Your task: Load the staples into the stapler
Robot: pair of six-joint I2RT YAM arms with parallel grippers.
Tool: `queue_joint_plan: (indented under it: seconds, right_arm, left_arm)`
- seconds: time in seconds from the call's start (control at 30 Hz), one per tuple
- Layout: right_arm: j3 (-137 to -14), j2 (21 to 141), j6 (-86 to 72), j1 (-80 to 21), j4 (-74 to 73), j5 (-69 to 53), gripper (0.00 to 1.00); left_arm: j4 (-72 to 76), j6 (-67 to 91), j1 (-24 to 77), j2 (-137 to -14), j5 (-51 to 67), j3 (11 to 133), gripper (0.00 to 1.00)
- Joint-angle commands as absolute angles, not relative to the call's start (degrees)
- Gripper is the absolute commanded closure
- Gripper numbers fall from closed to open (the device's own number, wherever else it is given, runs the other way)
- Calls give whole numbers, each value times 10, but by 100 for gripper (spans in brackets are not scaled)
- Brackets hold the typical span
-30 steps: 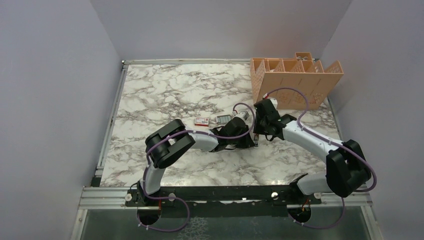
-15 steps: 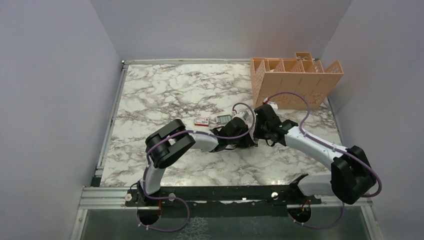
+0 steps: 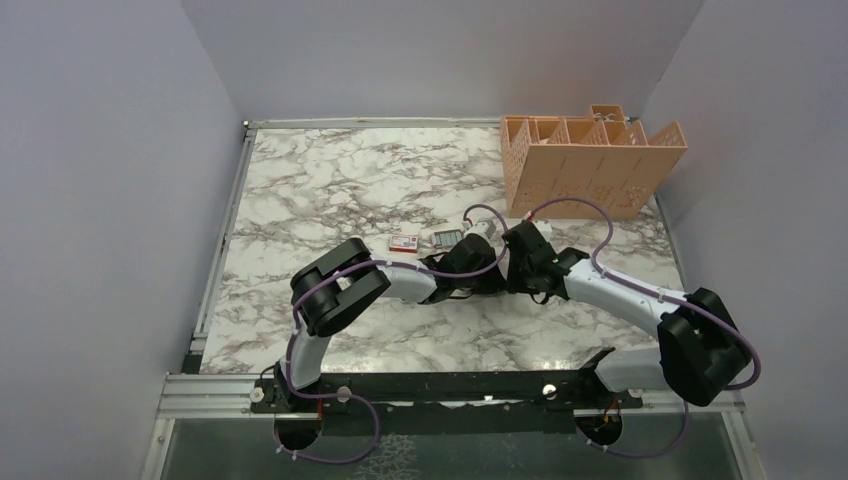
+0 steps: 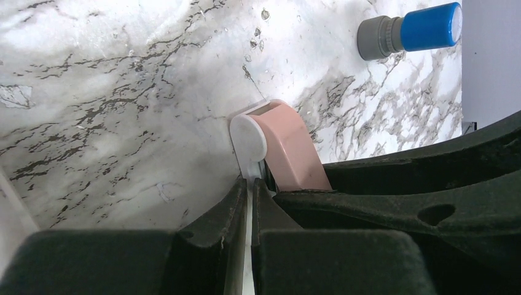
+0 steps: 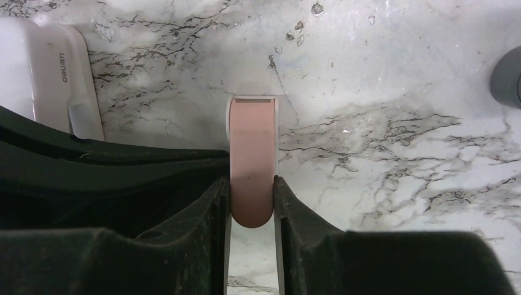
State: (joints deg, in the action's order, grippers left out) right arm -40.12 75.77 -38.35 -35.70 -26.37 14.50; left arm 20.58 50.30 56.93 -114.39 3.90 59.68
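Note:
The stapler (image 4: 285,147) has a pink top arm and a white round-ended base. It stands on the marble where the two arms meet. My left gripper (image 4: 251,184) is shut on a thin white edge of the stapler. My right gripper (image 5: 252,184) is shut on the pink arm (image 5: 252,141) from both sides. In the top view both grippers (image 3: 497,280) (image 3: 515,268) hide the stapler. The staples lie in a small grey tray (image 3: 446,238) beside the red-and-white box (image 3: 404,241), just beyond the left arm.
A blue-capped grey cylinder (image 4: 410,29) lies past the stapler. A white plastic piece with lettering (image 5: 43,67) lies left of the pink arm. An orange organizer (image 3: 590,165) stands at the back right.
My right wrist has moved down and toward the front, closer against the left gripper. The left arm, the tray and the box have not moved.

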Motion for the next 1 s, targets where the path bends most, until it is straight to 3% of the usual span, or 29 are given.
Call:
queue_joint_plan:
  seconds: [0.0,0.6,0.97]
  right_arm:
    - [-375,773,-414,-367,-294,97,73]
    - [-364,817,-432,-367,-263,121,73]
    - [-418,713,-448,-367,-327,182,41]
  left_arm:
    - [148,487,571,-1157,8,581,93]
    - [114,467,571,-1092,-28,564,89]
    - [113,461,572,-1066,-26,558,85]
